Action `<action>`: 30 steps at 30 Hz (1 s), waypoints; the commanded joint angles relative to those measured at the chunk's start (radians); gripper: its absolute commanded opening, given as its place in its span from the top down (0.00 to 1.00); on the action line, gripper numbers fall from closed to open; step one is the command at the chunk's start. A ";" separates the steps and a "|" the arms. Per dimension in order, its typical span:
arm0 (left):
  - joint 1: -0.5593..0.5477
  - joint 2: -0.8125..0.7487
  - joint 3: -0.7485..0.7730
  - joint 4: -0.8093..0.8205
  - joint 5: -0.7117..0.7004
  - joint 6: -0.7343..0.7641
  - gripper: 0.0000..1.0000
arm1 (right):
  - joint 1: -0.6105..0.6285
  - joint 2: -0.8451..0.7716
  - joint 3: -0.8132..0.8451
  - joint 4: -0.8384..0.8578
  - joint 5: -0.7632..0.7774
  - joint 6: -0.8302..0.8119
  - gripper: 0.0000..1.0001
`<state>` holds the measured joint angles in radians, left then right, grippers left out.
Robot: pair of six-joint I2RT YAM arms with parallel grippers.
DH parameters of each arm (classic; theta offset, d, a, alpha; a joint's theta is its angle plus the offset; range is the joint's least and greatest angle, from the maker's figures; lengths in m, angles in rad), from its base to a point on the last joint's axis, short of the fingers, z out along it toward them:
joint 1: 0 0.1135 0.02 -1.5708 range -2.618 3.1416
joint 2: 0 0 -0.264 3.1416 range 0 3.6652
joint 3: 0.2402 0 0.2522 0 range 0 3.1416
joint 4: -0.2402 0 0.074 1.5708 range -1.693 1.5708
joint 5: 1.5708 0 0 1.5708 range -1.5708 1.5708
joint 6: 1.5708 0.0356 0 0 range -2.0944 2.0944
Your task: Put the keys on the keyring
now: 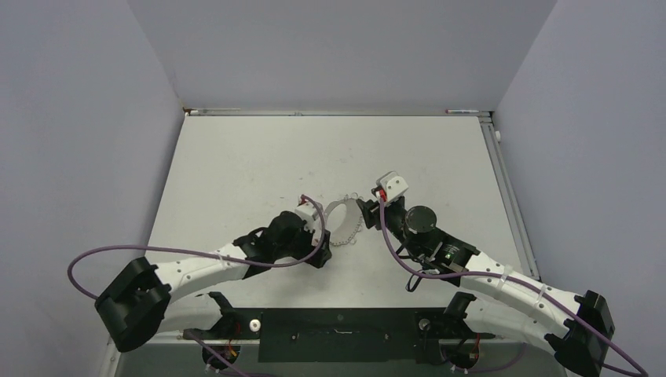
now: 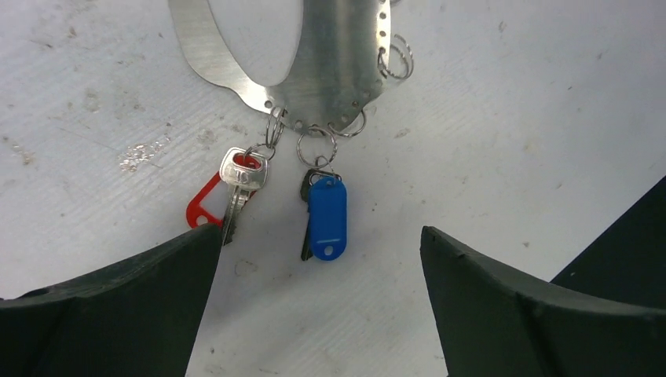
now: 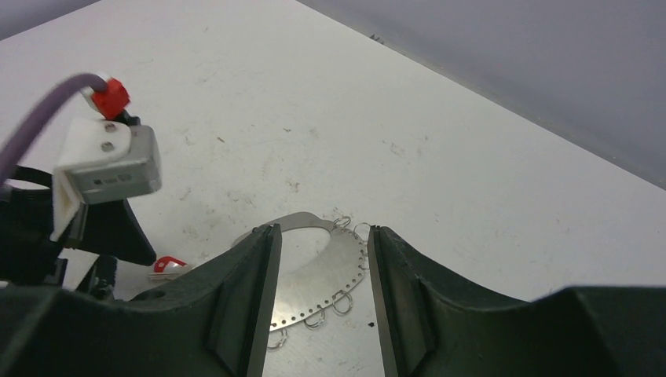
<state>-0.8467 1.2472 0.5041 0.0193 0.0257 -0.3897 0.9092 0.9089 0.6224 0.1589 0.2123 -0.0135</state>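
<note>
Silvery, stiff and slippery, the keyring point(image 2: 330, 71), with red key point(image 2: 238, 179) and blue key point(image 2: 327, 216) hung just ahead of the wide-open left gripper point(image 2: 320, 236), is judged best taken by its rim, which is well clear of the half-parted right gripper point(image 3: 322, 236), raised high and empty.

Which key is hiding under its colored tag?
The blue key: its tag lies on top, so only dark edges peek out. The red key shows its shiny silver head, with the tag poking out sideways.

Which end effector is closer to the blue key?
Left. The left end effector is open just in front of the blue key; the right end effector hovers well above the table.
</note>
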 commanded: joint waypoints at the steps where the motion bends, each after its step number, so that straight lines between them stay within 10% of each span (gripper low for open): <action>1: -0.026 -0.176 0.063 -0.139 -0.165 -0.044 0.04 | -0.004 -0.007 0.015 0.041 -0.028 0.006 0.54; 7: -0.029 -0.379 0.139 -0.380 -0.366 -0.175 0.04 | -0.001 -0.032 -0.026 0.153 -0.044 0.042 0.23; 15: -0.028 -0.548 0.296 -0.585 -0.558 0.034 0.04 | -0.001 -0.090 -0.024 0.202 0.025 0.134 0.20; 30: 0.009 -0.877 0.076 -0.338 -0.820 0.241 0.04 | -0.002 -0.327 -0.274 0.301 0.265 0.219 0.19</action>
<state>-0.8547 0.4324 0.5922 -0.4137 -0.7525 -0.1814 0.9096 0.6048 0.3923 0.4076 0.4026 0.1772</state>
